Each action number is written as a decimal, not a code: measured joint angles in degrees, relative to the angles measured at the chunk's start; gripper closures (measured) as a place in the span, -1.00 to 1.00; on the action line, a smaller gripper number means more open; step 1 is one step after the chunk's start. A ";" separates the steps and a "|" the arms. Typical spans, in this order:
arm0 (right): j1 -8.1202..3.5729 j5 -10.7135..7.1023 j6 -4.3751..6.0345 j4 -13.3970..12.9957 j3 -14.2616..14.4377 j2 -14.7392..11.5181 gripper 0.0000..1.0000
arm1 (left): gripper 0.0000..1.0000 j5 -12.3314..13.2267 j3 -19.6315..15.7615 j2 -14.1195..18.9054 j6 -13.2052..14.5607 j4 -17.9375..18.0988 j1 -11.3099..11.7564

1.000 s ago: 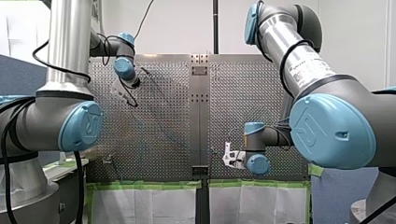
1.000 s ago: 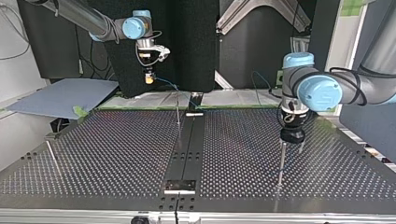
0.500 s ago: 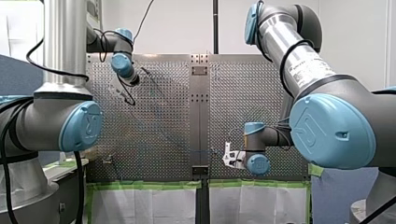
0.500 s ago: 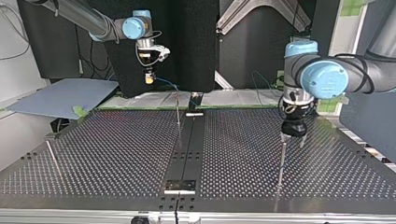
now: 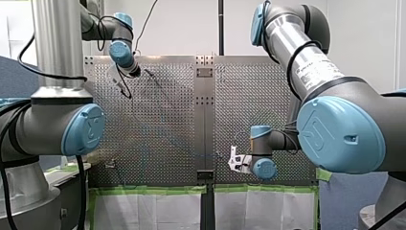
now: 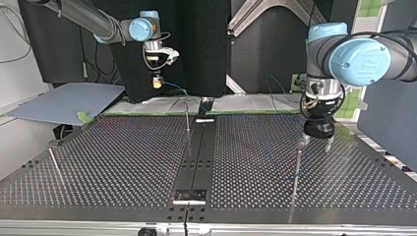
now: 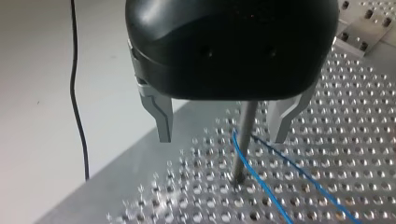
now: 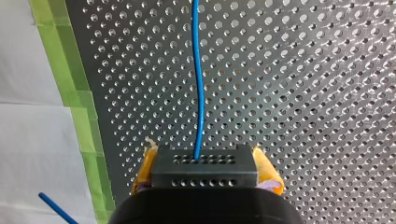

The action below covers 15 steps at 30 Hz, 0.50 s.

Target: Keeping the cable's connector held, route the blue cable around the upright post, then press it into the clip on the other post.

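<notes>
My right gripper (image 8: 204, 158) has its yellow pads (image 8: 145, 169) shut on the black connector (image 8: 204, 176). The blue cable (image 8: 198, 84) runs straight ahead from the connector over the perforated table. In the top view this gripper (image 6: 157, 82) hangs above the table's far edge. My left gripper (image 7: 222, 137), black with metal fingers (image 7: 161, 112), is open and holds nothing. The upright post (image 7: 243, 140) stands between its fingers, and the blue cable (image 7: 261, 182) bends around the post near its base. In the top view that gripper (image 6: 314, 143) hovers just over the post (image 6: 296, 167).
A second thin post (image 6: 187, 115) stands by the dark centre strip (image 6: 196, 162). A third post (image 6: 55, 164) leans near the top view's left edge. Green tape (image 8: 79, 98) lines the table's edge beside white sheeting. A black wire (image 7: 77, 93) hangs off the table beside my left gripper.
My left gripper has lifted off the post and drifted toward the top view's right. My right gripper and the connector have not moved.
</notes>
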 joint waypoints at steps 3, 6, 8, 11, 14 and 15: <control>0.01 0.00 0.00 0.00 0.00 0.00 1.00 | -0.99 0.82 0.01 1.42 1.43 -1.09 -0.01; 0.00 0.00 0.00 0.00 0.00 0.00 1.00 | -0.99 1.22 -0.01 2.79 2.78 -2.33 -0.01; 0.00 0.00 0.00 0.00 0.00 0.00 1.00 | -0.99 1.29 0.00 3.72 3.71 -3.27 -0.02; 0.00 0.00 0.00 0.00 0.00 0.00 1.00 | -0.99 0.93 0.03 4.80 5.14 -4.67 -0.02; 0.00 0.00 0.00 -0.06 -0.01 0.00 1.00 | -0.99 0.30 0.36 4.69 6.61 -6.12 -0.05; 0.01 0.00 0.00 -0.10 -0.01 0.00 1.00 | -0.99 0.11 0.62 4.52 7.04 -6.58 -0.09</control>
